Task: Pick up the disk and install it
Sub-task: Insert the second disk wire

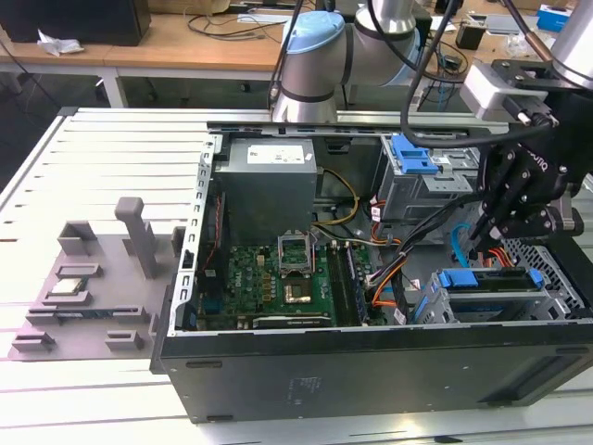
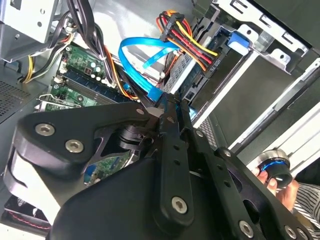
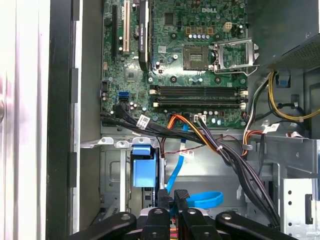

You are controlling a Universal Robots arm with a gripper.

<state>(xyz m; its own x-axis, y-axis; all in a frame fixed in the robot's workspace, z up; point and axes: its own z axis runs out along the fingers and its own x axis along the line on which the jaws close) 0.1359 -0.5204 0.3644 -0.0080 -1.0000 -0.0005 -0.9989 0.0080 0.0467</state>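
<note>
We see an open computer case lying on its side on a slatted white worktop, its interior exposed. Inside sit a green motherboard with an empty processor socket, a grey power supply toward the rear, and an upper grey drive cage with a blue latch. At the exterior view's right, in the front corner of the case, the disk with its blue rails rests in a lower metal drive bay. The gripper hangs just above that bay; in both wrist views its black fingers stand pressed together with nothing between them, so we read the jaws as closed and empty. In the first wrist view a blue tab sits in the bay right beside the fingertips, with a blue ribbon cable looping nearby and bundled black, orange and red wires crossing toward the motherboard. To the exterior view's left, a grey moulded tray on the worktop holds a small square chip. In the second wrist view a person's hand holds a round blue-ringed object.
</note>
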